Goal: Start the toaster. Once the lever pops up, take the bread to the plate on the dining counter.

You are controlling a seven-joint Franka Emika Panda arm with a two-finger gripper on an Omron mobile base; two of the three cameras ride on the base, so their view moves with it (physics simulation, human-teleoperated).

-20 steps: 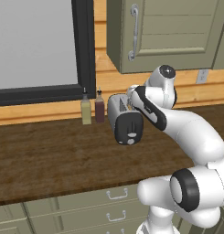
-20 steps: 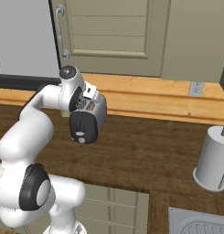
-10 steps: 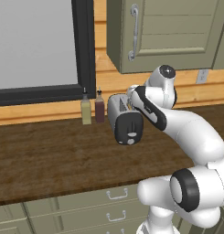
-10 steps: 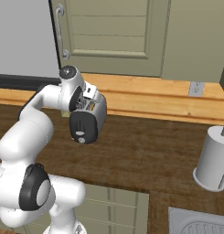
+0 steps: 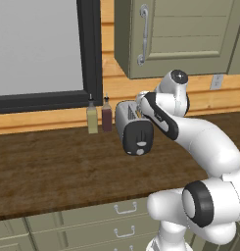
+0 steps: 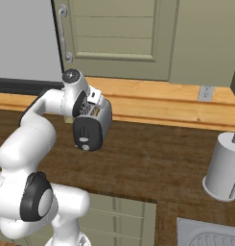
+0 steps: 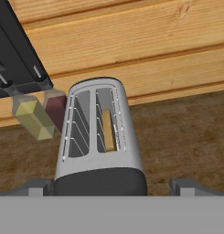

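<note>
Silver toaster (image 7: 97,137) shows bread (image 7: 108,130) edge-on in one slot, its black end cut off between the spread hand (image 7: 111,186)

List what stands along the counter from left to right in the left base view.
Yellow-green bottle → dark red bottle → toaster → wall outlet on the wooden backsplash above the counter.

The silver toaster (image 7: 98,137) stands upright near the back edge of the worktop (image 5: 53,166). The bread (image 7: 107,130) sits in its right slot.
</note>
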